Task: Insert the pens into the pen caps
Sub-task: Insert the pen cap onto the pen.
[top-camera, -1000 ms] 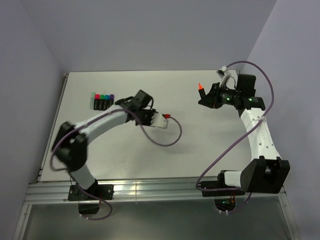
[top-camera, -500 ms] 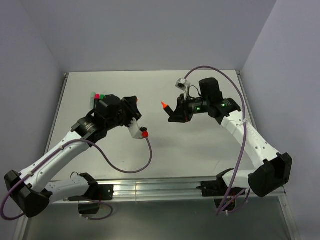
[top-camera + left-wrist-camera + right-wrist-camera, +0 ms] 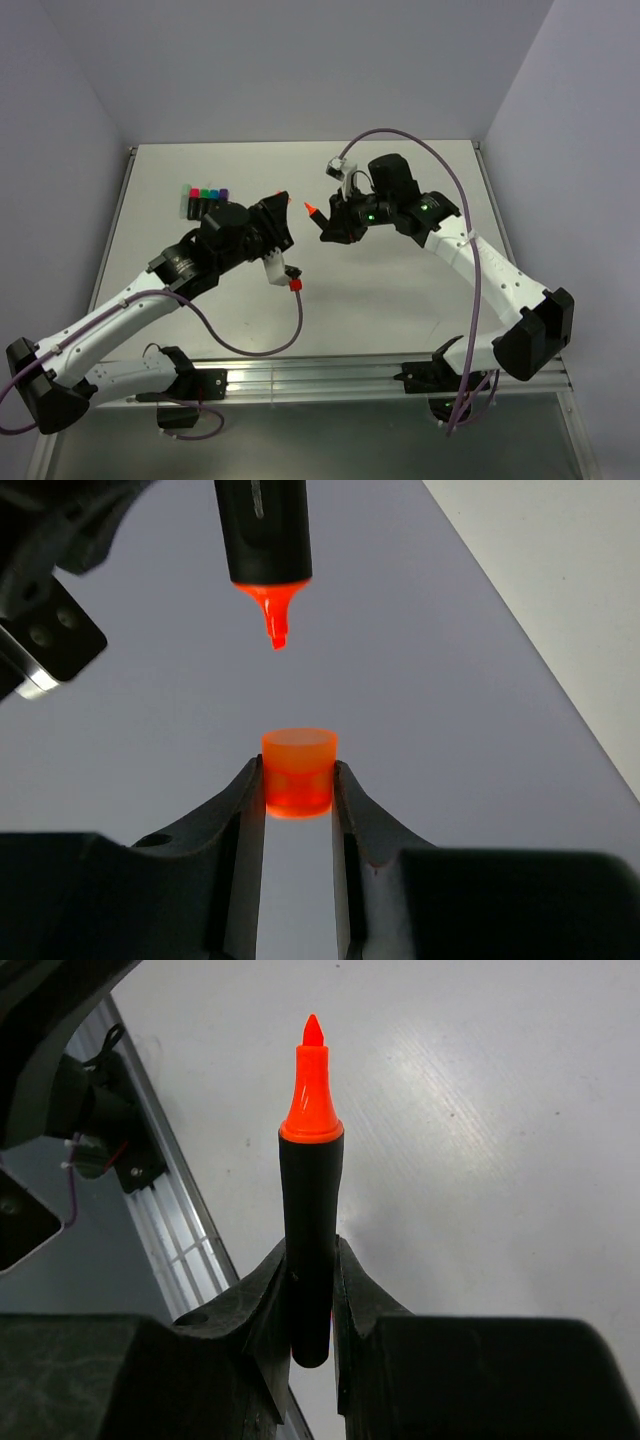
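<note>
My left gripper [image 3: 298, 777] is shut on a small orange pen cap [image 3: 298, 768], its open end facing up in the left wrist view. Just above it hangs an orange-tipped pen [image 3: 266, 540], its tip pointing at the cap with a gap between them. My right gripper [image 3: 312, 1260] is shut on that pen's black barrel [image 3: 310, 1210], and the orange tip sticks out beyond the fingers. From above, both grippers meet over the middle of the table: the pen [image 3: 312, 210] points left at the cap [image 3: 284, 198], held up off the table.
A row of several capped pens [image 3: 207, 202] lies at the back left of the white table [image 3: 400, 300]. Purple cables loop from both arms. An aluminium rail [image 3: 300, 375] runs along the near edge, and walls close in the back and sides.
The right arm has swung in over the table's middle, and the left gripper has risen and turned. The pen tip and the cap, far apart a second ago, now face each other closely. Both grips are unchanged.
</note>
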Controlling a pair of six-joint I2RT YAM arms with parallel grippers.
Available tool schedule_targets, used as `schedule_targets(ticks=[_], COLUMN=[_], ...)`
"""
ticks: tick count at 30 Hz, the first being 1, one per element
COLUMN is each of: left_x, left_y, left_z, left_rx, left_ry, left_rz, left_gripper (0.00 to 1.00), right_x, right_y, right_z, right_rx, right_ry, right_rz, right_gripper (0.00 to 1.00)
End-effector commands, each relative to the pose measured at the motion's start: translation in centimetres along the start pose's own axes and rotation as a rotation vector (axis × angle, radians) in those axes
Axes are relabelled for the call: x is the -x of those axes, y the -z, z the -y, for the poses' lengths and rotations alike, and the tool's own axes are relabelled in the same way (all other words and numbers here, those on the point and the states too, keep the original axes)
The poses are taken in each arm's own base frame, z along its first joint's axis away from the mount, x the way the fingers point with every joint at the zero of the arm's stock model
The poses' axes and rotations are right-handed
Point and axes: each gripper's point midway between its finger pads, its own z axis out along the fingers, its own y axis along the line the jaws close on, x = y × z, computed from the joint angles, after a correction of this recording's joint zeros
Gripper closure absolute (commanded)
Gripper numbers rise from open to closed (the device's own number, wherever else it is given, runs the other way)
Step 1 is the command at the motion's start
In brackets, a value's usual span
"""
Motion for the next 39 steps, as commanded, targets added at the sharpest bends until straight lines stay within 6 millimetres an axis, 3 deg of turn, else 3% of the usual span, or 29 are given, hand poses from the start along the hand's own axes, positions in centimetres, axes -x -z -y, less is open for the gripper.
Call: schedule_targets(ticks=[1, 9, 39], left_x=[-0.2, 0.7, 1.5], left_y=[0.9, 0.5, -0.9], left_z=[-3.0, -4.0, -4.3], left_rx=[0.055, 0.088, 0.082], left_ry=[-0.09, -0.103, -0.095], left_rz=[-0.003, 0.016, 0.022], left_gripper=[1.0, 1.0, 1.0], right_x=[3.3, 3.3, 2.7], right_y=[0.6, 0.7, 1.9], right_z=[0.5, -1.8, -3.2], right_rx=[-0.082, -0.005, 0.024], right_ry=[0.052, 0.082, 0.124], right_rz=[0.076, 0.071, 0.087], right_gripper=[1.0, 1.0, 1.0])
